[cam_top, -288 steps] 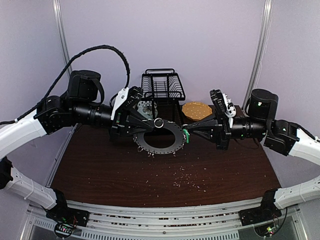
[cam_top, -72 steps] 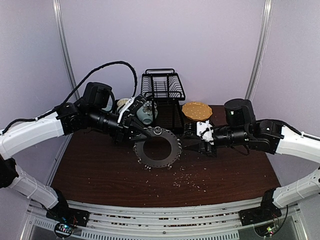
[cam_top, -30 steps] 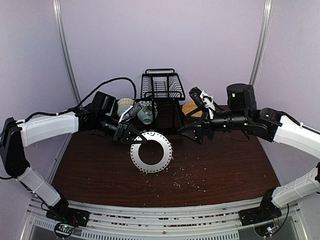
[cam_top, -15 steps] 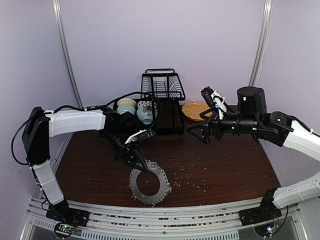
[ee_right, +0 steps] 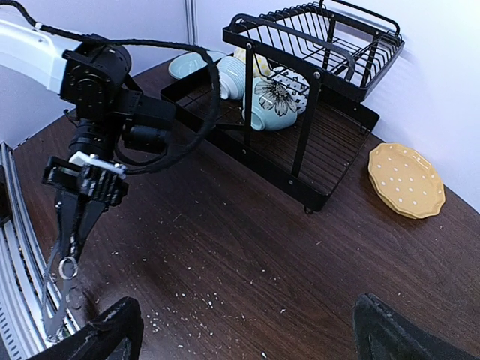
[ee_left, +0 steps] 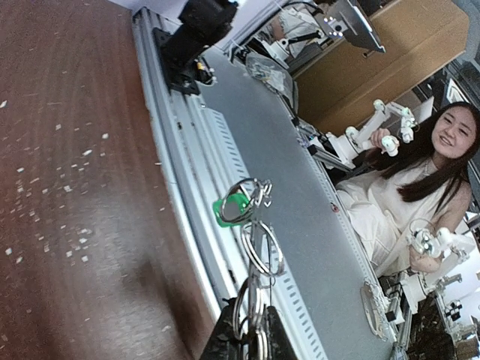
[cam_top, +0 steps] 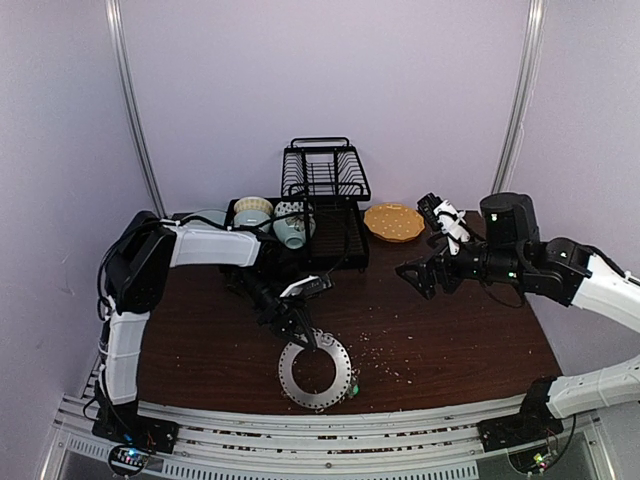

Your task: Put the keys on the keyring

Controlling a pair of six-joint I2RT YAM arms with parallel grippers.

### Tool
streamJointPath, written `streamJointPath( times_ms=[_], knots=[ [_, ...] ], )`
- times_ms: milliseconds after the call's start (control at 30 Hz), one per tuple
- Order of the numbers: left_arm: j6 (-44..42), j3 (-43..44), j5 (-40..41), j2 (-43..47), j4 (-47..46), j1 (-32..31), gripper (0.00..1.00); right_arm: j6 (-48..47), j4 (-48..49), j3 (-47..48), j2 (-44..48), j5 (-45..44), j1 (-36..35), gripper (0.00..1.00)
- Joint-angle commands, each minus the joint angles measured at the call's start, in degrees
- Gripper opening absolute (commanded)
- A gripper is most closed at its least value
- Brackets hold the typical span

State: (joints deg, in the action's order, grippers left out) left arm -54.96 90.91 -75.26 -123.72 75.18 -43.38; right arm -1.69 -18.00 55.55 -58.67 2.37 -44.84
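**Left end effector**: the jaws are closed almost fully and pinch the rim of the keyring. The keyring is a flat dark grey ring-shaped disc with a wide central hole and a fringe of small silvery wire loops. In the left wrist view the black fingertips meet on one such loop, and further loops run in a line away from them.

The key is tiny, with a bright green plastic head. It sits at the far end of that line, with a wire loop crossing its head. In the top view it shows as a green speck on the side of the disc opposite the grip.

From the end effector the disc extends toward the near edge of the dark brown wooden bench, just beside the ribbed aluminium rail. The disc does not rest flat: its gripped edge is held off the surface. Pale crumbs lie scattered on the bench to the right of the disc.

**Right end effector**: the jaws are spread wide and hold nothing. It is raised above the bench, well apart from the keyring.

Behind it, toward the back wall, a round yellow plate with a scalloped rim lies on the bench. Farther to its left stands a black wire dish rack, with pale cups in its lower tray.
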Motion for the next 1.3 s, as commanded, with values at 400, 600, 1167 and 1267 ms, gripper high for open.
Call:
streamJointPath(
  times_ms=[400, 600, 1167, 1267],
  knots=[
    [19.8, 2.7, 16.0, -12.0, -16.3, 17.3, 0.46, -1.4, -0.1, 0.3, -3.2, -2.7, 0.3, 1.0],
    [31.7, 0.8, 34.8, -2.7, -26.1, 21.0, 0.98, -0.9, -0.4, 0.2, -1.7, -2.9, 0.3, 1.0],
    [62.0, -47.9, 92.2, 62.2, -76.5, 27.1, 0.98, 12.0, 24.0, -18.5, 10.1, -1.6, 34.5, 1.0],
    [63.7, -55.8, 101.2, 63.0, -89.0, 27.7, 0.98, 18.3, 34.6, -24.0, 7.8, 4.9, 43.9, 1.0]
  ],
)
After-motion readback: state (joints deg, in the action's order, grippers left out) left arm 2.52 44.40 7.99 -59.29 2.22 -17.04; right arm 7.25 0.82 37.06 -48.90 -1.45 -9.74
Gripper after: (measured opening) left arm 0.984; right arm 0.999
